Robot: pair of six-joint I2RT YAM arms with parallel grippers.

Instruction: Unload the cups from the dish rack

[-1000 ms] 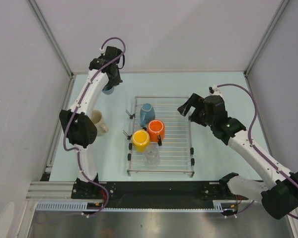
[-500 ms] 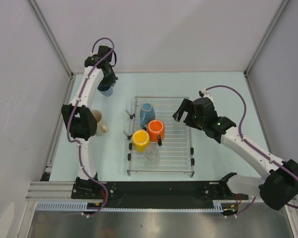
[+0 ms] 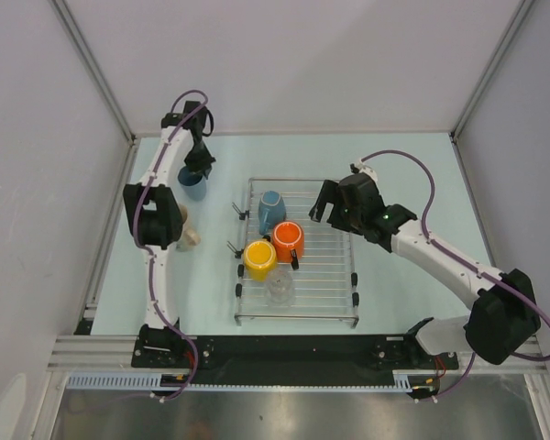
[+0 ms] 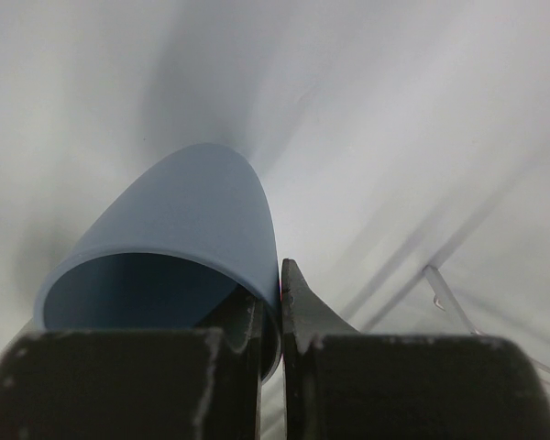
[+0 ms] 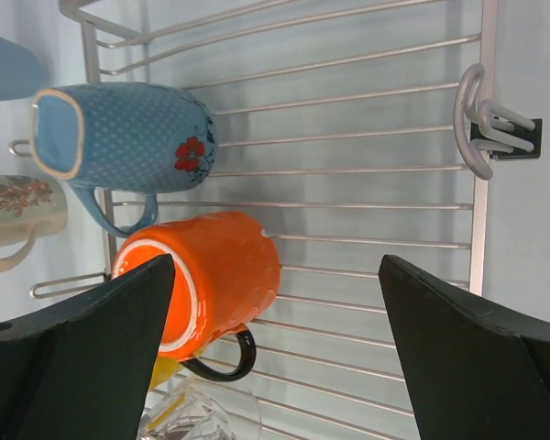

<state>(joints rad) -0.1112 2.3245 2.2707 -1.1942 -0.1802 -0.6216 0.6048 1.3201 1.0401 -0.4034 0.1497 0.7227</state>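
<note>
The dish rack lies mid-table with a dotted light blue cup, an orange mug, a yellow cup and a clear glass on it. My left gripper is shut on the rim of a plain blue cup at the far left; the left wrist view shows one finger inside this cup and one outside. My right gripper hangs open above the rack, beside the orange mug. A beige cup stands left of the rack.
Grey walls and metal corner posts close in the table at the left, back and right. The left arm's elbow hangs over the beige cup. Small black clips stick out from the rack's edges.
My right gripper has swung left from the rack's right edge to over its bars, still open. My left gripper has shifted the plain blue cup a little nearer.
</note>
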